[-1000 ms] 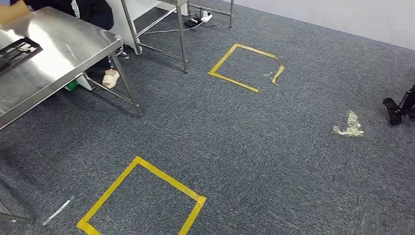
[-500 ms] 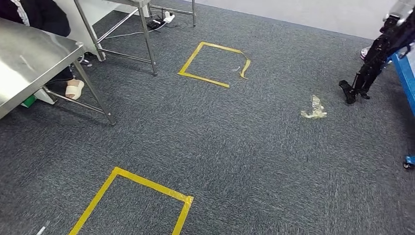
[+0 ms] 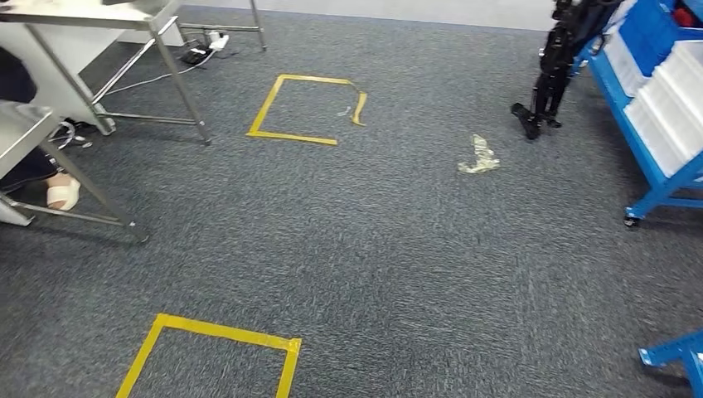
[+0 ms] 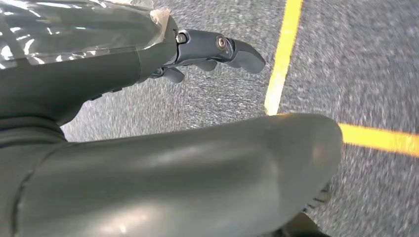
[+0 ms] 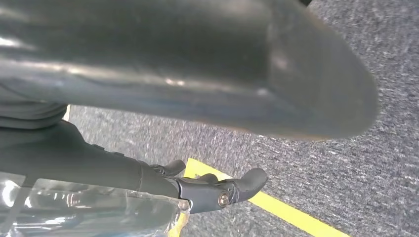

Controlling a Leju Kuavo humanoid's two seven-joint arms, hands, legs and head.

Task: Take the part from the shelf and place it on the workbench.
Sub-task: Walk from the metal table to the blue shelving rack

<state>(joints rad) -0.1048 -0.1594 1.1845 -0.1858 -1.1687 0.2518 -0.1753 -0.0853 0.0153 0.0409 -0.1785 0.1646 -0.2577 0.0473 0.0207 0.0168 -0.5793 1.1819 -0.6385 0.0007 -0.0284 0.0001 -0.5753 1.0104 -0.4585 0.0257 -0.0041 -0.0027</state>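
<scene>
The blue shelf stands at the right edge of the head view, carrying white and blue bins; what lies in them is hidden. A corner of the steel workbench shows at the left edge. My left hand hangs over the grey carpet beside a yellow tape line, with nothing in its fingers. My right hand hangs the same way above another yellow tape line and is likewise empty.
A black two-legged robot stands just left of the shelf, with crumpled tape on the carpet nearby. Two yellow tape squares mark the floor. A second steel table, a power strip and a seated person's foot are at the left.
The camera has swung to the right: the workbench slid off to the left edge and the blue shelf with its bins came into view at the right.
</scene>
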